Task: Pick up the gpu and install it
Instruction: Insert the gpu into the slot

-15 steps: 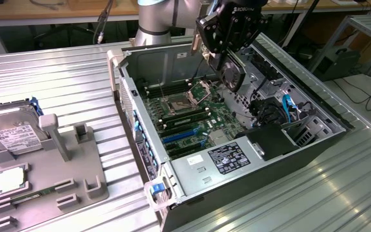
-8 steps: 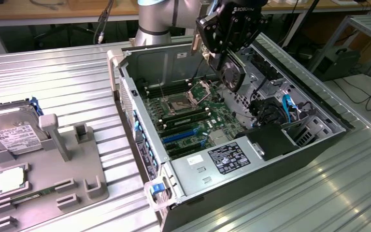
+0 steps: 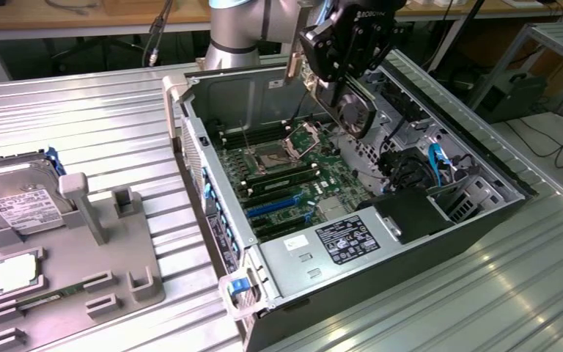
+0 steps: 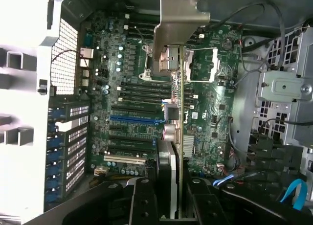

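Observation:
The gpu (image 3: 354, 111) hangs on edge above the open computer case (image 3: 196, 150), over the motherboard (image 3: 284, 170) near the processor socket. My gripper (image 3: 346, 82) is shut on it from above. In the wrist view the gpu (image 4: 179, 112) runs edge-on as a thin green strip, with its silvery metal bracket (image 4: 177, 19) at the far end. The black fingers (image 4: 143, 201) clamp it on both sides, and my gripper (image 4: 169, 198) sits at its near end. Blue expansion slots (image 4: 135, 120) lie on the board below, a little to one side of the card.
A grey parts holder (image 3: 115, 249) stands on the exterior view's left with a hard drive (image 3: 23, 205) and a slim memory stick (image 3: 39, 301). Inside the case are a labelled power supply (image 3: 345, 242), drive cages and blue cables (image 3: 436, 163). Ribbed metal table all around.

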Available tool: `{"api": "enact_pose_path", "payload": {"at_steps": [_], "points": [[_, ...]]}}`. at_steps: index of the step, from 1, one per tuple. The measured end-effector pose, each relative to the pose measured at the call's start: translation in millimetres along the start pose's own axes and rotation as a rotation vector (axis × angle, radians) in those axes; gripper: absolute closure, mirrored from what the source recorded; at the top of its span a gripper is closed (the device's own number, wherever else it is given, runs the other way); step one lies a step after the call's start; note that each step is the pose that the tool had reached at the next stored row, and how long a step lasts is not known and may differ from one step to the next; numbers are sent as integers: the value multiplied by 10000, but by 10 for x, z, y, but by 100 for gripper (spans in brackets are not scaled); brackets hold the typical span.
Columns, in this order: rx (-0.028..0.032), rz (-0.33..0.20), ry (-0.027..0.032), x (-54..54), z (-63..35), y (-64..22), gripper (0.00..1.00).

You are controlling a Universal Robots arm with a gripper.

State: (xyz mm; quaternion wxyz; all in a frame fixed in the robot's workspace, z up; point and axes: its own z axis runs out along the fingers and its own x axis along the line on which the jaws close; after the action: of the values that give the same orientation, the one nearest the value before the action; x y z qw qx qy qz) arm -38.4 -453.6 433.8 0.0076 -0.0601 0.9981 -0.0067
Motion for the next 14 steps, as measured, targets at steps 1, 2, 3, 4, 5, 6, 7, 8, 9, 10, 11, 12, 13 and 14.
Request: {"api": "enact_pose_path", "payload": {"at_steps": [1,2,3,4,5,6,7,8,9,10,11,12,13,14], "points": [[-2,-130,-2,0,0,0,72],[-4,-313,-4,0,0,0,72],[-7,-481,-7,0,0,0,72],[-9,-611,-9,0,0,0,72],[-10,-706,-10,0,0,-1,72],[-11,-773,-11,1,0,-1,72],[-13,-868,-13,1,0,-2,72],[-14,-949,-13,1,0,-3,72],[-15,-1030,-15,1,0,-4,72],[-15,-1117,-15,0,0,-5,72],[-17,-1193,-17,1,0,-7,72],[-19,-1269,-18,1,0,-7,72],[-20,-1347,-19,1,0,-8,72],[-21,-1435,-20,1,0,-9,72]]}}
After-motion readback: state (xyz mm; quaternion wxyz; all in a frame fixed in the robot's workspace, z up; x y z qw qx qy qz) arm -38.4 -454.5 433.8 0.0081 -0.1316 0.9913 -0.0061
